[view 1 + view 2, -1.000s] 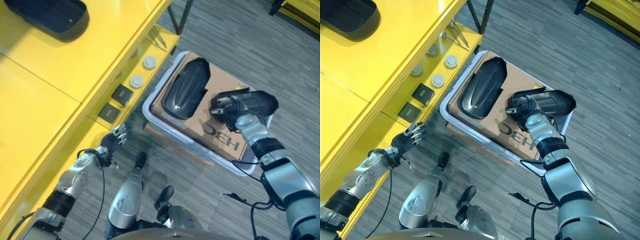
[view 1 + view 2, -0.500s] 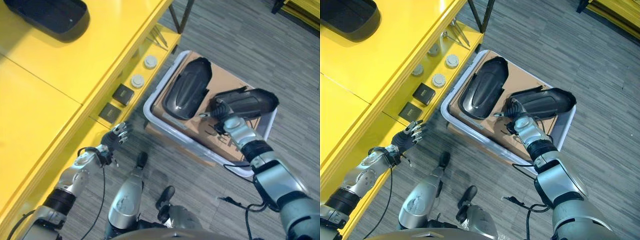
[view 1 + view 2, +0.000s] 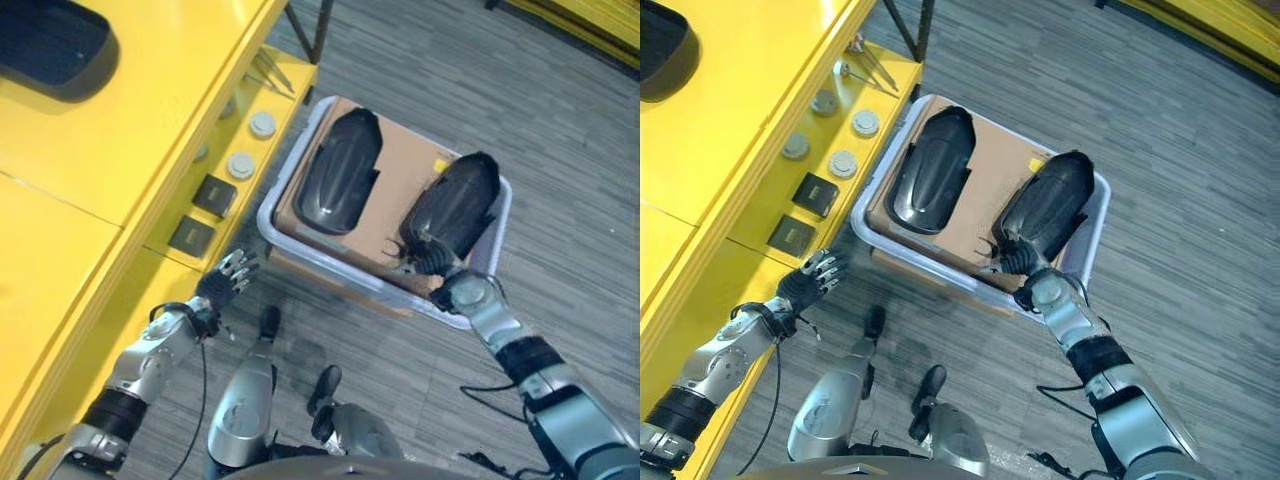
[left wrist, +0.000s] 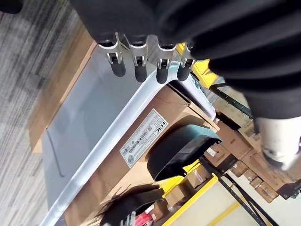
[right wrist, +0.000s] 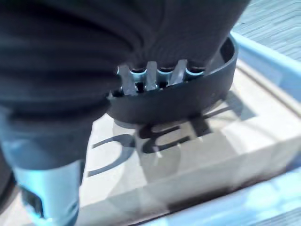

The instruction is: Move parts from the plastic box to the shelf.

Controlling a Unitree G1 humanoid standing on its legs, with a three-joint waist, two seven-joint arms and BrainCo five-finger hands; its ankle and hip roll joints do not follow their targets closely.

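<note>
Floor: grey striped carpet [image 3: 560,150] across the right side of the head views, under everything.
Shelf: bright yellow shelf [image 3: 120,130] down the left of the frame, top board above and a lower ledge below it.
On the top board: one dark part [image 3: 50,50] already lying at the upper left corner.
On the ledge: round white discs [image 3: 262,124] near the top, two small black square blocks [image 3: 214,195] lower down, thin metal rods [image 3: 268,70] at the far end.
Plastic box: pale translucent plastic box [image 3: 275,235] on the floor at centre frame, just beside the shelf's ledge.
Cardboard: brown carton [image 3: 405,175] lying flat inside the box; there's a small yellow sticker on it, and in the left wrist view a white printed label [image 4: 143,136] on its edge, lettering too small to read.
Left part: black curved shell [image 3: 338,170] resting on the carton, toward the shelf side of the box.
Right part: second black shell [image 3: 455,205] on the carton, near the box's right wall.
Right hand: right hand [image 3: 425,255] at the near end of that second shell; its wrist view shows the fingers [image 5: 150,80] open at the shell's dark rim, not gripping it.
Left hand: left hand [image 3: 225,280] at lower left of the frame, off the near corner of the box by the ledge, fingers [image 4: 136,68] straight and loose, holding nothing.
</note>
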